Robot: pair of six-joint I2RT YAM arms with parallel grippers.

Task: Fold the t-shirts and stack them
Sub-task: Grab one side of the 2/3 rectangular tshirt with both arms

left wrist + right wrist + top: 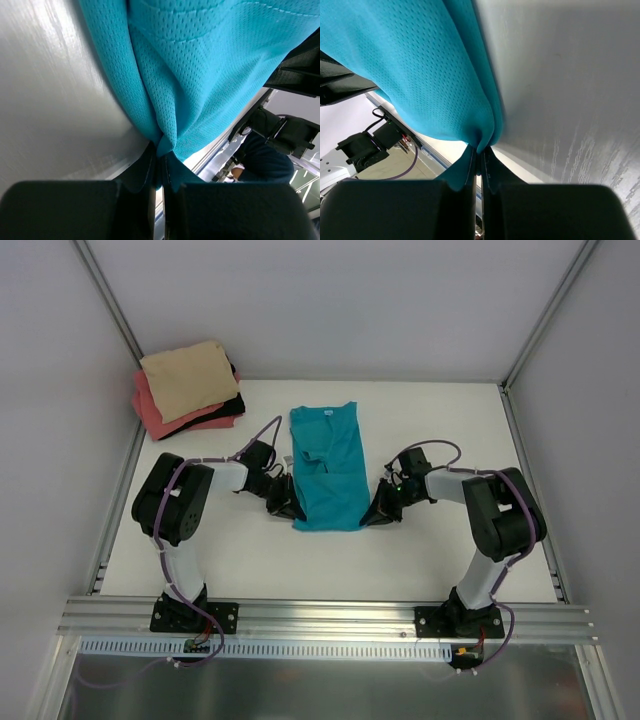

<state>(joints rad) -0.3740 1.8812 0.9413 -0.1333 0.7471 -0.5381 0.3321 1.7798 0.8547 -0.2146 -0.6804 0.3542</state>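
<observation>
1. The soft teal short-sleeved t-shirt (327,465) is laid as a narrow strip in the middle of the white table (250,560), with its long axis running near to far.
2. Its near hem is pinched at the left corner by the left gripper (287,507) and at the right corner by the right gripper (375,515). Both are closed tightly on the cloth.
3. The whole shirt lies on the far side of both grippers, so a fold toward the far end is judged likely.
4. A folded tan-beige t-shirt (185,378) is seen on a coral-pink t-shirt (160,415) at the far left.

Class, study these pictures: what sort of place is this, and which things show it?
Probably a robotics lab test cell: a white table enclosed by plain grey panels, a left arm and right arm bolted to an aluminium rail, and a teal t-shirt laid between them.
</observation>
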